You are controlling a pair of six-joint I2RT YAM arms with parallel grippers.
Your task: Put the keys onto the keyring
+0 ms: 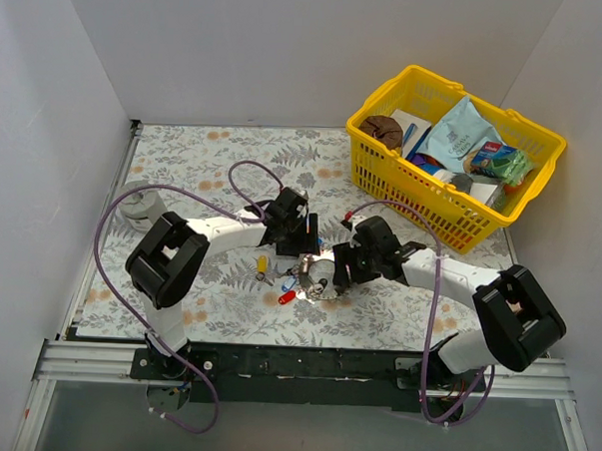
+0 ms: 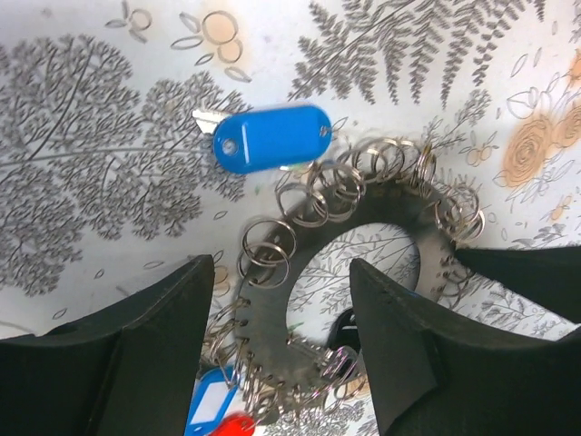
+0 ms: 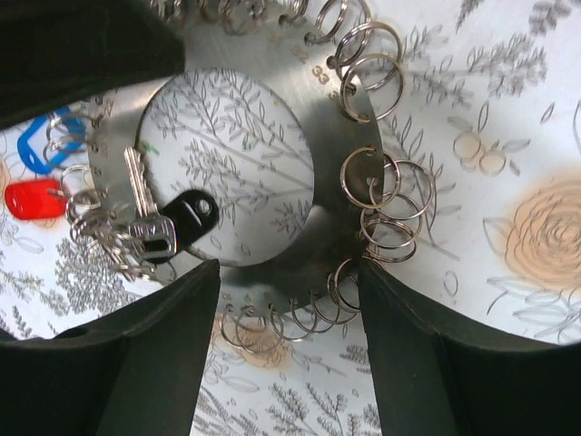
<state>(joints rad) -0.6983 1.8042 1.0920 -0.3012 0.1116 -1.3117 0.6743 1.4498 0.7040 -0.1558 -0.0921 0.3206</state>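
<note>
The keyring (image 1: 322, 278) is a flat grey metal ring plate with several small split rings round its rim. It also shows in the left wrist view (image 2: 263, 318) and the right wrist view (image 3: 331, 182). My left gripper (image 2: 281, 272) is open over its rim. My right gripper (image 3: 289, 272) is open astride the opposite rim. A blue-headed key (image 2: 272, 138) lies just beyond the ring. A red key head (image 1: 286, 297) lies at the ring's edge, also seen in the right wrist view (image 3: 34, 198). A yellow key (image 1: 262, 267) lies to the left.
A black-headed key (image 3: 182, 218) with a silver key hangs inside the ring. A blue-framed tag (image 2: 207, 404) lies beside the red head. A yellow basket (image 1: 378, 169) of packets stands at the back right. A grey round cylinder (image 1: 137, 200) sits at the left.
</note>
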